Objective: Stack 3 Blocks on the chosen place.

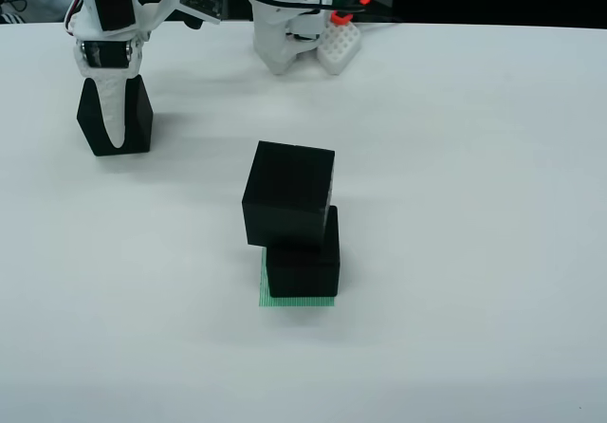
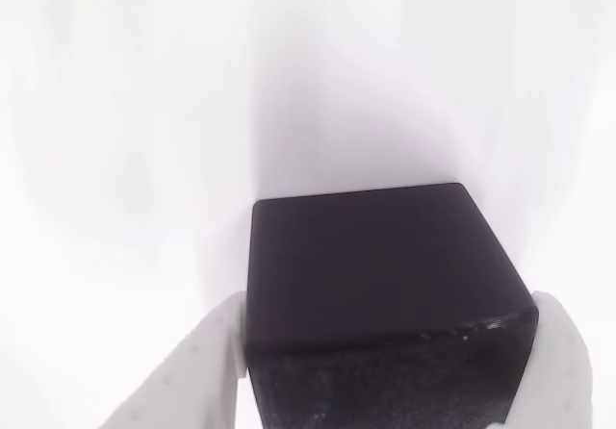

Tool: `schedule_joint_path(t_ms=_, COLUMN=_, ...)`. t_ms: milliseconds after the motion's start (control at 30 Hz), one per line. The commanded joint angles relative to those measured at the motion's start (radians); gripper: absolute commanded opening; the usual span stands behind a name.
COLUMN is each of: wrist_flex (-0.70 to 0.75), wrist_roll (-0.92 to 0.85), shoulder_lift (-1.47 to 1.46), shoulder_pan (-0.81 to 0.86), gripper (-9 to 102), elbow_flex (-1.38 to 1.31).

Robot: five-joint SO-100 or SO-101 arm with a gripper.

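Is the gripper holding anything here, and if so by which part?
Yes: the gripper is closed on the third block, one white finger on each of two opposite side faces. The block appears to sit on the table, away from the two-block stack.

My arm reaches down at the far left of the front view, wrist upright. My hand (image 1: 116, 119) points straight down, its white fingers (image 2: 192, 371) closed against opposite sides of a block (image 2: 380, 294) between them.

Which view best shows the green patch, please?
The view from the front: the green patch peeks out under the bottom block of the two-block stack. The view riding on the gripper looks at another block between the jaws.
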Motion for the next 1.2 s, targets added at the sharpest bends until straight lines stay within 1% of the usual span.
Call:
schedule_joint_path(t_ms=0, wrist_flex=-0.011, wrist_roll=0.023, shoulder_lift=0.006, shoulder_pan=-0.02, gripper=24, elbow_flex=0.025)
schedule_joint_path(t_ms=133, wrist_flex=0.011, wrist_roll=0.026, shoulder_lift=0.049, shoulder_pan=-0.037, gripper=22, elbow_flex=0.028)
schedule_joint_path(t_ms=300, wrist_flex=0.097, wrist_roll=0.026, shoulder_lift=0.143, shoulder_pan=-0.08, gripper=19, elbow_flex=-0.012)
schedule_joint_path(t_ms=400, wrist_flex=0.163, wrist_roll=0.026, shoulder_lift=0.215, shoulder_pan=-0.132, gripper=19, elbow_flex=-0.032)
schedule_joint_path(t_ms=567, wrist_flex=0.314, wrist_roll=0.046, shoulder_lift=0.308, shoulder_pan=-0.245, gripper=19, elbow_flex=-0.109)
schedule_joint_path(t_ms=733, wrist_flex=0.399, wrist_roll=0.084, shoulder_lift=0.348, shoulder_pan=-0.35, gripper=19, elbow_flex=-0.275)
schedule_joint_path(t_ms=933, wrist_flex=0.403, wrist_roll=0.074, shoulder_lift=0.353, shoulder_pan=-0.46, gripper=19, elbow_flex=-0.511)
schedule_joint_path(t_ms=1067, wrist_flex=0.403, wrist_roll=0.071, shoulder_lift=0.35, shoulder_pan=-0.572, gripper=19, elbow_flex=-0.644)
schedule_joint_path(t_ms=1167, wrist_flex=0.403, wrist_roll=0.071, shoulder_lift=0.347, shoulder_pan=-0.664, gripper=20, elbow_flex=-0.695)
